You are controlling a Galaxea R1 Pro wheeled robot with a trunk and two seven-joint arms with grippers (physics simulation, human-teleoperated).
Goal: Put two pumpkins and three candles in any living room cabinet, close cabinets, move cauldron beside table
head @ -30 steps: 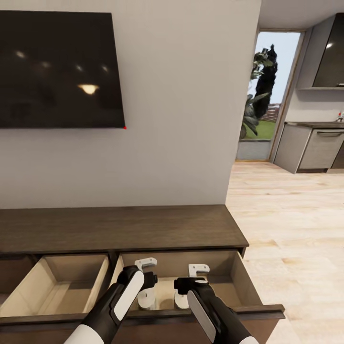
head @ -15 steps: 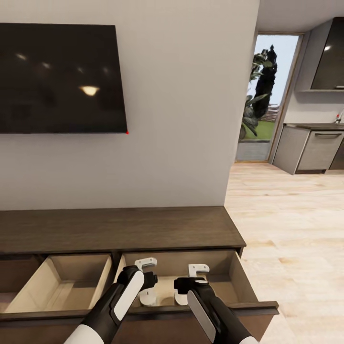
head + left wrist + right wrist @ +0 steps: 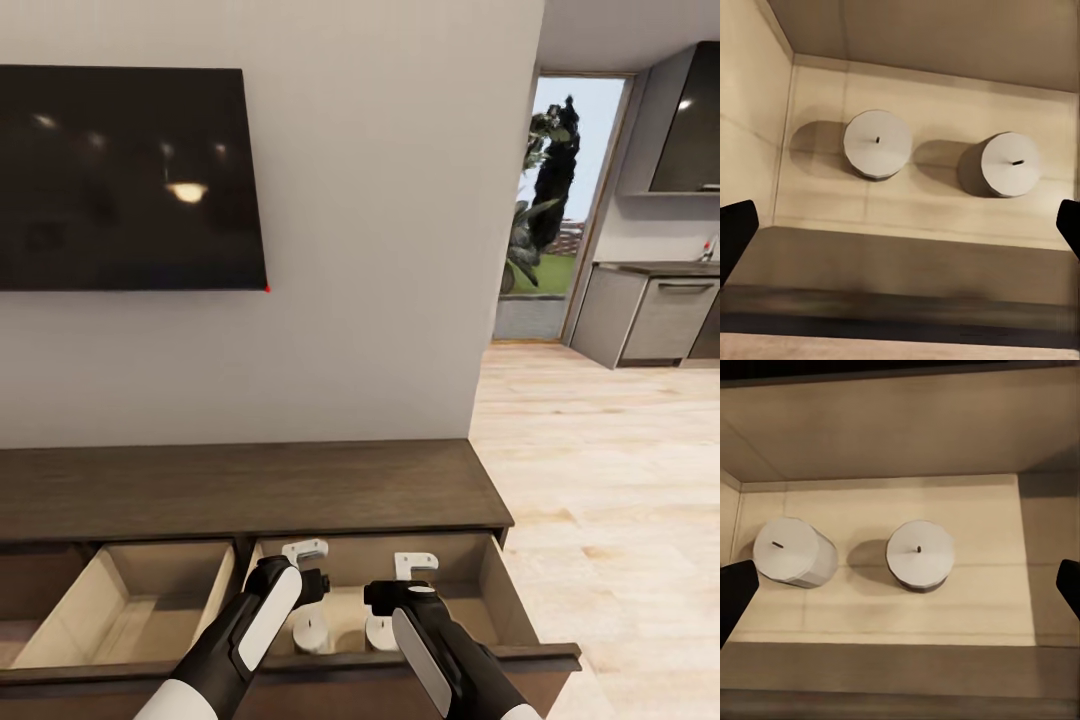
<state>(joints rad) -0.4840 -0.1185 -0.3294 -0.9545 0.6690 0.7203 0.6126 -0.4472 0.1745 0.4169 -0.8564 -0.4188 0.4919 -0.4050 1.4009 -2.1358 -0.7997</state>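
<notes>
Dark-brown wood makes up the cabinet [image 3: 250, 490], which runs low along a pale wall under a black TV [image 3: 130, 180] in the head view. Two drawers stand pulled out, showing beige insides: the left drawer [image 3: 130, 610] and the right drawer [image 3: 500, 590]. Light plank floor [image 3: 610, 480] stretches off to the right toward grey kitchen units [image 3: 650, 315] and a glass door [image 3: 560, 200] with greenery behind it. Both arms reach over the right drawer's front edge, partly covering its contents. The left gripper [image 3: 305, 552] and right gripper [image 3: 415, 562] hang above the drawer, each with its black fingers spread and nothing between them. Two candles [image 3: 312, 632] stand on the drawer floor below the grippers, side by side and apart.

From the left wrist, two candles [image 3: 877, 144] stand upright on the beige drawer floor, well apart, each with a short dark wick; the black fingertips [image 3: 735, 232] sit wide at the picture's edges.

From the right wrist, the same count holds: two candles [image 3: 920, 553] on the drawer floor, one close to a side wall, with the fingertips [image 3: 735, 589] spread wide and empty.
</notes>
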